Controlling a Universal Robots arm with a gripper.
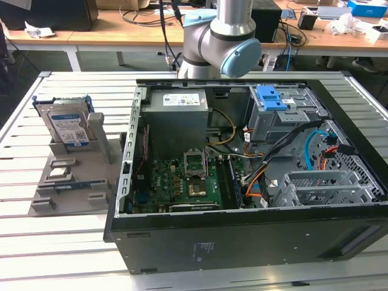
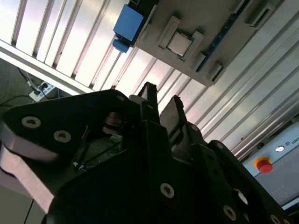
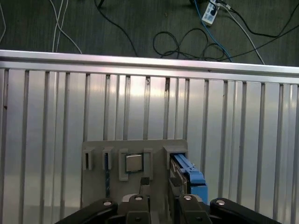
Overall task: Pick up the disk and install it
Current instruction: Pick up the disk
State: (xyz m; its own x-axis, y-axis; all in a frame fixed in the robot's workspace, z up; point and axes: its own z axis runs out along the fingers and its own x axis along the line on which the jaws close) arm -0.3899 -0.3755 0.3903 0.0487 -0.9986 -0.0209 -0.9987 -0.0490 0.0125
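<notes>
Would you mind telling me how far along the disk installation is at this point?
Nothing looks done yet: the disk stands upright in the grey holder on the slatted table, at the exterior view's left of the open computer case. In hand: the gripper hangs above that holder in both wrist views, not touching the disk. Left: both the pick-up and the installation.
</notes>
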